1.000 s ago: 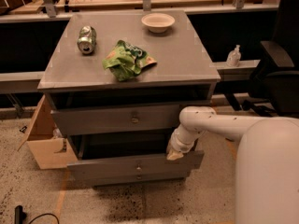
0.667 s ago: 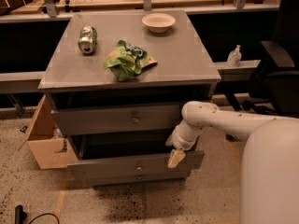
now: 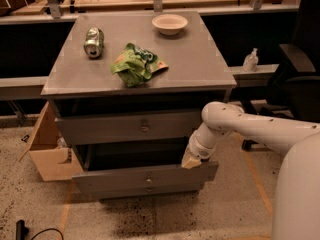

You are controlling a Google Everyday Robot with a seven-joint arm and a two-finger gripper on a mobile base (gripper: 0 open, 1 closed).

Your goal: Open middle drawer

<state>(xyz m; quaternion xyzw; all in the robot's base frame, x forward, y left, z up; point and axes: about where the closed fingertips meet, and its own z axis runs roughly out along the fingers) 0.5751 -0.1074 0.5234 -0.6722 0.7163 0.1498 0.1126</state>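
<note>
The middle drawer of the grey cabinet stands partly out. Its flat front is forward of the top drawer above it, with a dark gap behind its upper edge. My gripper sits at the right end of that front, on the top edge near the cabinet's right front corner. It is nearly closed and still closing; I cannot tell whether it grips anything.

I judge the drawer stiff and fairly light, a box on runners that should slide straight if pulled squarely. The small round knob at the centre is the proper hold, but it looks tiny and slippery. Hooking the top edge is easier, though pulling from one end may skew the drawer and make it bind.
</note>
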